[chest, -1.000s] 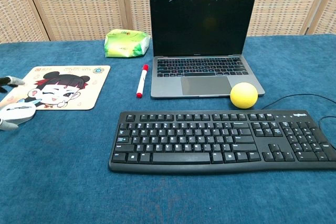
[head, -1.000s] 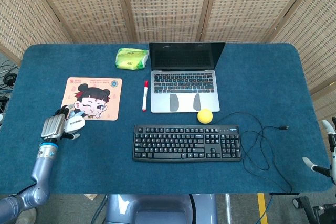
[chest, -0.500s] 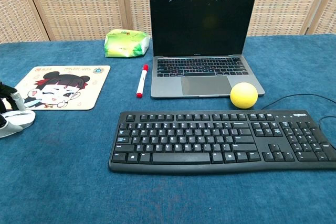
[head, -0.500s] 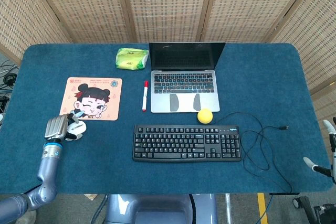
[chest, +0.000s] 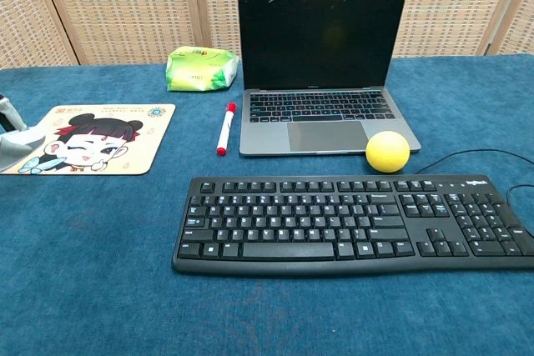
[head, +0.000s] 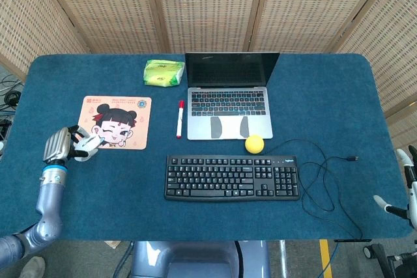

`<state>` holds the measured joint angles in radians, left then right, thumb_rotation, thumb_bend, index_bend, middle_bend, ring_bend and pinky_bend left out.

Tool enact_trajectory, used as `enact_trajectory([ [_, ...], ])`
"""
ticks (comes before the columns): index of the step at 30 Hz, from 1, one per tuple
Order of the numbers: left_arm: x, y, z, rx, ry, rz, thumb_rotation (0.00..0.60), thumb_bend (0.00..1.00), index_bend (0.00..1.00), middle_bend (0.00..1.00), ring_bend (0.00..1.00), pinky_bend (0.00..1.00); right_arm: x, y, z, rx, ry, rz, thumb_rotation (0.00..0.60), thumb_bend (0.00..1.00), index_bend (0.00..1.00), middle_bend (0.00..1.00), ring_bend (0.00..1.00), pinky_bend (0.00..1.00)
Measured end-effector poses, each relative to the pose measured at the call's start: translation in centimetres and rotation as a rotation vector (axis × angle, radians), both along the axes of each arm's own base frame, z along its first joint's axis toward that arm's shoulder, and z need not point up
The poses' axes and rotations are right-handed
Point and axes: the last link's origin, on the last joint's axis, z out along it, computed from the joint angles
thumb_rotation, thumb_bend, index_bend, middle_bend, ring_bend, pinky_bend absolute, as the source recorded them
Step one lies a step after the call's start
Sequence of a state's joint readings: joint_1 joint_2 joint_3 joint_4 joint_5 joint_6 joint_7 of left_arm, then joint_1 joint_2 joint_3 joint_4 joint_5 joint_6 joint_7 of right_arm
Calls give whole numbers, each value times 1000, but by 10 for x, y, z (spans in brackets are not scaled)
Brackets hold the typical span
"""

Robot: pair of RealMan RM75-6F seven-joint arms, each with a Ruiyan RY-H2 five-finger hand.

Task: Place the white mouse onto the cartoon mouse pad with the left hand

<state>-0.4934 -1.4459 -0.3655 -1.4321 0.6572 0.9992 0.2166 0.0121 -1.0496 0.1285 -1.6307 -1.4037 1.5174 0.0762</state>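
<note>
Mouse (head: 83, 151), white, is gripped in the left hand (head: 58, 146) at the lower-left corner of the cartoon mouse pad (head: 117, 122). Marker (head: 180, 118) and laptop (head: 228, 97) lie further right. Right hand (head: 405, 183): finger posture cannot be determined.

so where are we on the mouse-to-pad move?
Done: the left hand has picked up the white mouse and holds it. In hand: the mouse is at the lower left corner of the cartoon mouse pad, barely over its edge. Left: bring it fully onto the pad, set it down, let go.
</note>
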Motion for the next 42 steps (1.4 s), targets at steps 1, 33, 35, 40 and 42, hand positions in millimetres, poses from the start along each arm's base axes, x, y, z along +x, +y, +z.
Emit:
enact_trajectory([
  [1, 3, 6, 3, 12, -12, 22, 600, 146, 520, 467, 470, 533, 0, -1, 0, 1, 1, -1, 600, 0, 0, 0, 0, 0],
  [33, 48, 121, -48, -20, -14, 371, 600, 161, 525, 467, 470, 533, -26, -18, -1, 12, 1, -99, 600, 0, 0, 0, 0, 0],
  [35, 50, 123, -52, -21, -18, 371, 600, 160, 525, 467, 469, 533, -28, -18, -1, 12, 1, -108, 600, 0, 0, 0, 0, 0],
  [40, 53, 126, -60, -35, -24, 374, 600, 151, 368, 339, 390, 531, -31, -21, -3, 19, 4, -121, 600, 0, 0, 0, 0, 0],
  [42, 53, 128, -62, -30, -29, 378, 600, 129, 127, 112, 170, 439, -32, -21, -3, 18, 4, -125, 600, 0, 0, 0, 0, 0],
])
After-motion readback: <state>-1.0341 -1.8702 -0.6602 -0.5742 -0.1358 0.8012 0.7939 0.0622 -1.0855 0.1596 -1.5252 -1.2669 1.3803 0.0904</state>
